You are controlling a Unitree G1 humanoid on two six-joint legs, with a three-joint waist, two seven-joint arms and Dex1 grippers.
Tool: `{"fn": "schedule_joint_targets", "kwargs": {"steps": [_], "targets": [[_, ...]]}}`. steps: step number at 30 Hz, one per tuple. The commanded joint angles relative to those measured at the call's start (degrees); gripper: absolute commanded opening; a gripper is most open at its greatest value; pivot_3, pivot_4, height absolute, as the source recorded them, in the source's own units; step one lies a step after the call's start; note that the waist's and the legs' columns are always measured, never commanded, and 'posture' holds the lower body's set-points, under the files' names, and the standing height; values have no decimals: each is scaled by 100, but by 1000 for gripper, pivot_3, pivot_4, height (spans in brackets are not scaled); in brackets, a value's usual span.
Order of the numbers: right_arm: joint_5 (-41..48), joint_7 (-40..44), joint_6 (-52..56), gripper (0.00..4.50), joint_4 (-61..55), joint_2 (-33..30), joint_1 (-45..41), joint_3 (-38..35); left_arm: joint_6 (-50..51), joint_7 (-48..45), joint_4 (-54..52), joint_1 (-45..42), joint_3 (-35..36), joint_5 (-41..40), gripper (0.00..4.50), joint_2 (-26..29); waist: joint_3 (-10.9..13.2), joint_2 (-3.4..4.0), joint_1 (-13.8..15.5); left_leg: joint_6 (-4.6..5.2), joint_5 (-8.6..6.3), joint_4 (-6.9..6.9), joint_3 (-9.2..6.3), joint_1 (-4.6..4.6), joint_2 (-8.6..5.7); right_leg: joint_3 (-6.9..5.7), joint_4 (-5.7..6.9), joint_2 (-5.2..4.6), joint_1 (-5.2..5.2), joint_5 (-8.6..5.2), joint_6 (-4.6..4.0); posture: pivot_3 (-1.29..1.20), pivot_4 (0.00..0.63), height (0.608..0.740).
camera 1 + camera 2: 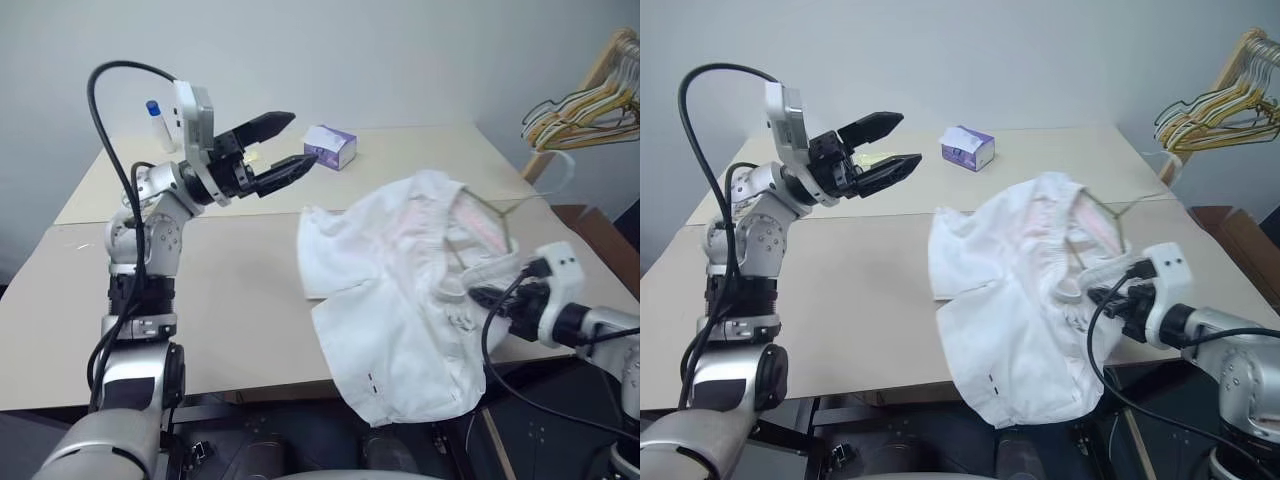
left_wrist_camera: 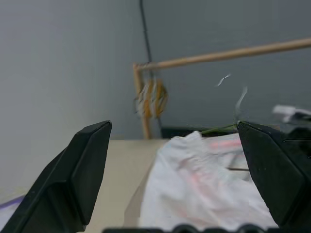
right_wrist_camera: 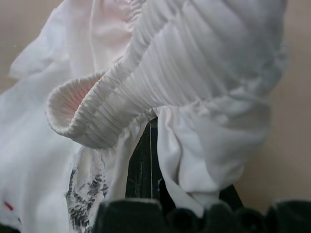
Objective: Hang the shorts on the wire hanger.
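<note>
Shorts [image 1: 400,290] hide most of wire hanger [image 1: 497,218] — right gripper [image 1: 1102,292] clamps them; left gripper [image 1: 285,148] gapes empty.

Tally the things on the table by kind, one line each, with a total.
Shorts: 1
Wire hanger: 1
Tissue box: 1
Blue-capped bottle: 1
Small pale-yellow thing: 1
Total: 5
</note>
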Motion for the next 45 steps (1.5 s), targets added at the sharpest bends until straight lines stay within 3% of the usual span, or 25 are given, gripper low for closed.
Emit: {"fn": "schedule_joint_targets", "kwargs": {"steps": [1, 15, 23, 34, 45], "targets": [[-422, -898, 820, 0, -199, 326, -590, -861, 658, 459, -721, -36, 261, -755, 4444, -131, -6, 10, -67, 0, 0, 0, 0, 3, 0, 1, 1, 0, 4, 0, 0, -132, 0, 740], [-1988, -3009, 1141, 0, 921, 30, -2473, -1415, 1017, 896, -1314, 123, 177, -1255, 4444, -216, -68, 112, -444, 2, -2, -3, 17, 20, -13, 37, -2, 1, 10, 0, 4, -139, 0, 740], [-2612, -3696, 642, 0, 2642, -429, -3961, -2109, 969, 912, -1413, 219, 145, -1252, 4444, -151, -69, 113, -565, 4, -3, -10, 18, 23, -14, 43, -8, 1, 13, 0, 5, -132, 2, 740], [-2561, -4030, -834, 0, 4890, -1271, -4199, -2411, 913, 895, -1483, 261, 125, -1203, 4444, -59, -67, 110, -585, 5, -2, -62, 49, 67, -21, 85, -20, 2, 23, 0, 8, -110, 0, 740], [-2364, -4153, -920, 0, 5190, -1187, -3931, -2542, 893, 803, -1442, 201, 77, -1151, 4444, 40, -66, 110, -618, 6, -3, -92, 60, 135, -12, 118, -88, 26, 107, 2, 25, -111, 0, 740]]}}
